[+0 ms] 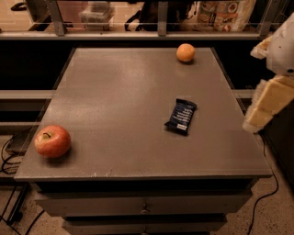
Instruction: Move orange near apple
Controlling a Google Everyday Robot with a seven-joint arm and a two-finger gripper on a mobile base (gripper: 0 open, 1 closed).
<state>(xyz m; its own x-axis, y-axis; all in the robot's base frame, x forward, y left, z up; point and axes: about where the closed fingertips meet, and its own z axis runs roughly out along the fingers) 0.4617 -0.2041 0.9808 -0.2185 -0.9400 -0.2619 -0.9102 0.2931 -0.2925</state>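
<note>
The orange [185, 52] is a small round fruit near the far right corner of the grey table [119, 101]. The red apple [52, 141], with yellowish patches and a stem, sits near the front left corner. My gripper [268, 103] shows as cream and white parts at the right edge of the view. It is beyond the table's right side, level with the table's middle and well apart from both fruits. It holds nothing that I can see.
A dark blue snack bar wrapper [181, 116] lies right of the table's middle, between the gripper and the apple. A railing with bags and boxes [220, 13] runs behind the table. Drawers [142, 206] are below the front edge. Cables [9, 156] lie on the floor at left.
</note>
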